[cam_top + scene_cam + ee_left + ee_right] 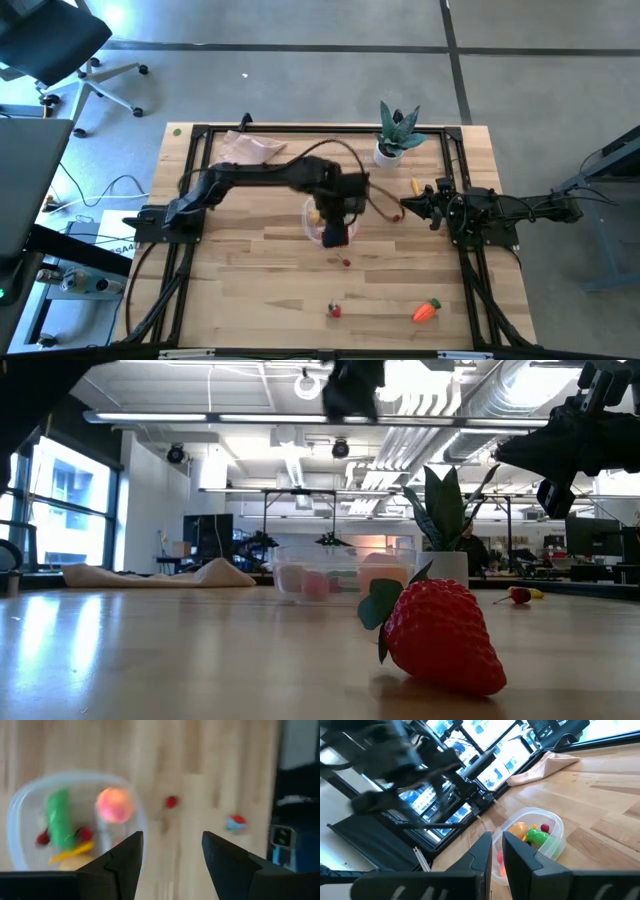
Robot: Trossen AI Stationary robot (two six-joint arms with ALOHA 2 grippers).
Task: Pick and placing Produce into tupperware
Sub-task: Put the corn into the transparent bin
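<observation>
A light wooden table (250, 290) of butcher-block planks carries everything, with a black frame running along its edges. Near the middle sits the clear round tupperware (318, 222) — toy produce pieces lie inside it. A tiny red piece (347, 262) lies just in front of the tupperware. Toward the front edge lie a strawberry (335, 310) and, well apart from it, a carrot (427, 311). At the back rest a beige cloth (247, 150) and a potted plant (393, 135), with a small yellow piece (414, 186) nearby.
</observation>
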